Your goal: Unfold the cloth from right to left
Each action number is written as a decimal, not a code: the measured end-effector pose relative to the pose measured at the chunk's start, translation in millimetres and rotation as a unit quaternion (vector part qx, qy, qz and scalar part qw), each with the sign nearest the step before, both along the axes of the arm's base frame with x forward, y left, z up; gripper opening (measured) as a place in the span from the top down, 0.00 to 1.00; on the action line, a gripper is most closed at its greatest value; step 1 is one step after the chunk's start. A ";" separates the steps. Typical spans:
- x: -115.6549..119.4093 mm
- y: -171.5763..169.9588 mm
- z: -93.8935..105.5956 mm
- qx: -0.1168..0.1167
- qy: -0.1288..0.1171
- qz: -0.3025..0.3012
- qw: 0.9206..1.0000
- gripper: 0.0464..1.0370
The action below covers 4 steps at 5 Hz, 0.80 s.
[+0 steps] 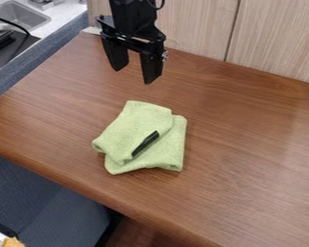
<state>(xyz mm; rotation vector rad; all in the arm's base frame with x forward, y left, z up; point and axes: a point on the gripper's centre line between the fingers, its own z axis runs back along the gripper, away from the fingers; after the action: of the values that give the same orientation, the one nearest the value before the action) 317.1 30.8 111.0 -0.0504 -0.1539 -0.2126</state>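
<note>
Centrally, we find the folded green cloth (133, 126), well inside the edges of the wooden table (247, 144), with tabletop on all sides. Near the wall panels (267, 38), the gripper (135, 75) hangs, jaws spread apart. We cannot make out the cloth's lower layers.

Desk (247, 202): brightly, diffusely lit; pale, soft-edged sheen toward the right.
Cloth (134, 123): evenly lit, with faint, soft shadowing at its folds.
Panels (196, 26): bright, matte.
Space below desk: dim.
</note>
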 end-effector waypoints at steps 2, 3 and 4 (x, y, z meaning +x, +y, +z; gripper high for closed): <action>-9.3 -7.1 -20.0 0.014 0.030 -0.012 0.999 0.04; -21.9 -16.6 -37.1 0.026 0.046 -0.027 0.998 0.04; -37.6 -31.4 -53.3 0.037 0.065 -0.059 0.995 0.04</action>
<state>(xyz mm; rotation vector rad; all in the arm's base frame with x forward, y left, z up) 279.5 -0.6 57.7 0.0010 -0.0139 -0.3320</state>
